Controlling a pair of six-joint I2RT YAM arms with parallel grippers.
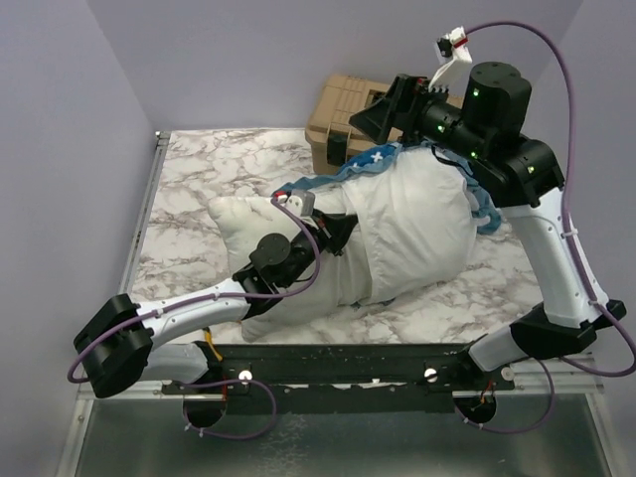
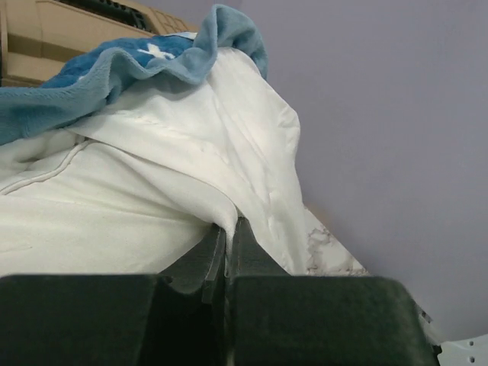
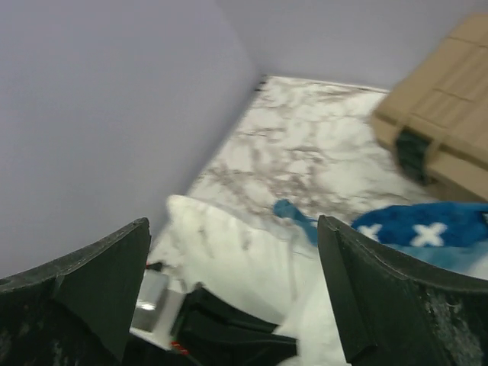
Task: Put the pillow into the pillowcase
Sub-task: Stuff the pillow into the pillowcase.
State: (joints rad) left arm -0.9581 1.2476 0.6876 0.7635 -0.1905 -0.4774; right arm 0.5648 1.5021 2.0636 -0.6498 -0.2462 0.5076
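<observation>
Pillow point(image 1: 237, 224) stuffing at the halfway mark: the left pincer point(image 2: 227, 245) is shown clamped shut on a fold of white cloth, judged to be the lining at the mouth of the pillowcase point(image 1: 412, 214). The grip appears meant to pin the opening over the pillow's middle. The right pincer point(image 3: 232, 223) is held raised above the far edge of the case with its jaws spread wide and nothing between them, apparently ready to be brought down for a fresh hold on the blue frill point(image 2: 114, 65).

The pillow is seen lying across the marble-patterned table point(image 1: 199, 179). One end is swallowed by the case, and the other end and a lower corner are left bare toward the left arm. The case is seen mostly white side out, bunched over the pillow, and a blue patch with white crosses point(image 3: 415, 229) is turned up along its far rim. More pulling of the case along the pillow is judged to be needed.

A tan hard box point(image 1: 343, 109) is parked at the back of the table, clear of the work. No brand, label or legible writing can be made out on any item.
</observation>
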